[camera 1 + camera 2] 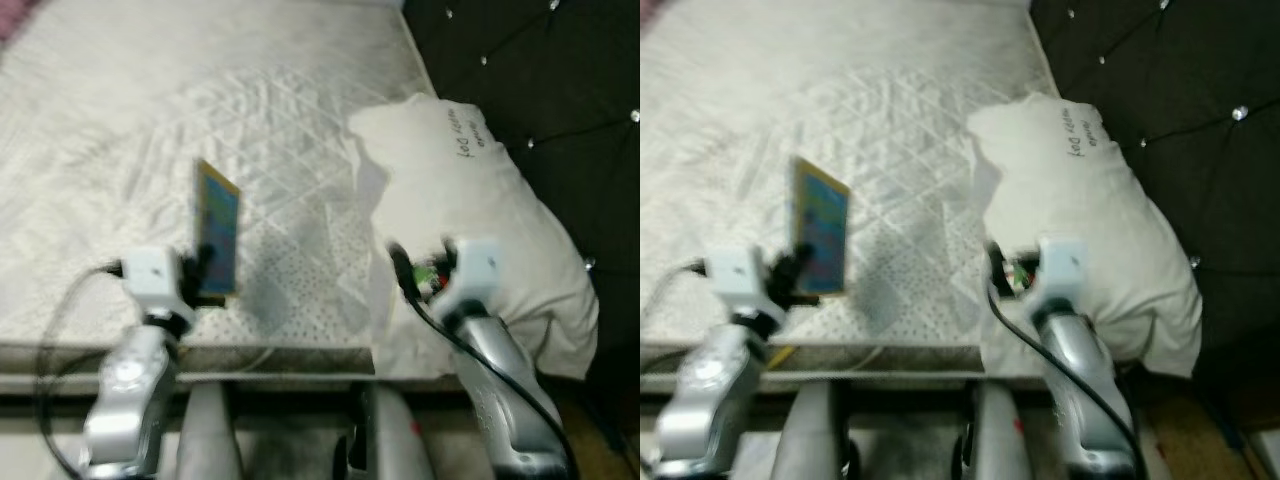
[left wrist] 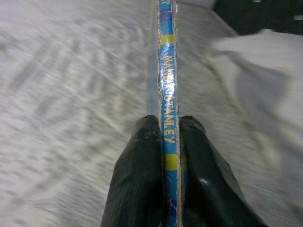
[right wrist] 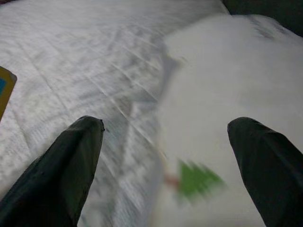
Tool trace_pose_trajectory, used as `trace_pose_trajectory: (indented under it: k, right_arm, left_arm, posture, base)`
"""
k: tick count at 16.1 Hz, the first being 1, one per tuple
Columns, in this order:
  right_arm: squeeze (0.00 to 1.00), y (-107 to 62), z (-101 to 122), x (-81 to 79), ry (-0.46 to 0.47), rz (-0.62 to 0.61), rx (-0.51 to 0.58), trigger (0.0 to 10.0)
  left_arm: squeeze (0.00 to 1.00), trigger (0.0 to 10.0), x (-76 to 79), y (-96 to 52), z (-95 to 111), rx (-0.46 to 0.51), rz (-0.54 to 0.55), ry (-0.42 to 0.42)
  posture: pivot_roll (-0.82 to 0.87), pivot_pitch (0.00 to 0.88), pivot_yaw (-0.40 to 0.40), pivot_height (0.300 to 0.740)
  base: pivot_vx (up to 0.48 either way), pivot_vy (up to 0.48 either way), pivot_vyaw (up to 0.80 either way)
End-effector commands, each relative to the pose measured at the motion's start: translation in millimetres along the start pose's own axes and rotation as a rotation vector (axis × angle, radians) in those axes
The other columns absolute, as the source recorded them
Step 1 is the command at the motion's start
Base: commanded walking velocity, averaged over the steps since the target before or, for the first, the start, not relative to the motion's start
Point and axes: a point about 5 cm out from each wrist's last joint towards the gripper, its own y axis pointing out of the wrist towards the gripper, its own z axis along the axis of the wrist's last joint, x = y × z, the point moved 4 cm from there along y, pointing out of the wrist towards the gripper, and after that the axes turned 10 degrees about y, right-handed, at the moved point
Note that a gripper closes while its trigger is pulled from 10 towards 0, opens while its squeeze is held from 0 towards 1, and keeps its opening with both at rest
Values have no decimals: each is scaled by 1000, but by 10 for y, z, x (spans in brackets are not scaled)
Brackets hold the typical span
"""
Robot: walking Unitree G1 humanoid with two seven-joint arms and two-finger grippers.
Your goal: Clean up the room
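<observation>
A thin book (image 1: pixel 217 228) with a blue and yellow cover stands on edge above the white quilted mattress (image 1: pixel 150 130), near its front edge. My left gripper (image 1: pixel 200 268) is shut on the book's lower end; its black fingers (image 2: pixel 142 175) clamp the blue spine (image 2: pixel 166 85). A white pillow (image 1: pixel 470 220) with small dark writing lies at the mattress's right side. My right gripper (image 3: pixel 165 132) is open, its fingers (image 3: pixel 66 165) spread just above the pillow's near end.
A dark tufted headboard (image 1: pixel 540 70) with shiny studs runs along the right. The bed's front edge (image 1: pixel 260 360) crosses just ahead of my body. A small green mark (image 3: pixel 199 182) shows on the pillow near the right gripper.
</observation>
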Motion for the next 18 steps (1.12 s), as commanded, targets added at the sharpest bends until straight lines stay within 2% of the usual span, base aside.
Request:
trace_pose_trajectory:
  k: [1, 2, 4, 5, 8, 9, 11, 13, 15, 18]
  right_arm:
    - [0, -18, 25, 69, 1, -29, 5, 10000]
    - [0, -17, 42, 75, -6, -29, 9, 10000]
    - [0, -21, 66, 89, -16, -32, 14, 10000]
    - [0, -30, 81, 90, -22, -32, 16, 10000]
    - [0, -87, 122, 153, -37, -49, 20, 10000]
    - [0, -96, 126, 160, -38, -50, 21, 10000]
    - [0, -138, 138, 186, -50, -57, 18, 10000]
    - [0, -159, 147, 180, -55, -57, 16, 10000]
    - [0, -189, 163, 174, -64, -57, 14, 10000]
    - [0, -253, 209, 192, -80, -59, 18, 10000]
  left_arm:
    - [0, 10000, 177, 75, 54, 6, -92, -33]
    - [0, 10000, 274, 142, -6, -41, -142, -133]
    - [0, 10000, 354, 275, -75, -92, -153, -231]
    - [0, 10000, 381, 339, -64, -86, -154, -288]
    - [0, 10000, 326, 515, -205, -166, -52, -438]
    - [0, 10000, 324, 526, -222, -176, -48, -455]
    - [0, 10000, 283, 594, -337, -220, 16, -545]
    - [0, 10000, 317, 638, -340, -216, -2, -585]
    - [0, 10000, 324, 698, -470, -270, -6, -634]
    - [0, 10000, 358, 790, -560, -314, -29, -677]
  posture:
    - [-29, 101, -106, 599]
    - [-35, 102, -108, 599]
    - [-46, 105, -110, 599]
    - [-60, 108, -110, 599]
    - [-94, 122, -107, 599]
    - [-96, 123, -107, 599]
    - [-115, 139, -110, 599]
    - [-121, 148, -113, 599]
    - [-145, 165, -116, 599]
    - [-177, 181, -118, 599]
  base:
    - [0, 0, -800]
    - [0, 0, -569]
    - [0, 0, -231]
    - [0, 0, 0]
    - [0, 0, 0]
    - [0, 0, 0]
    - [0, 0, 0]
    - [0, 0, 0]
    - [0, 0, 0]
    - [0, 0, 0]
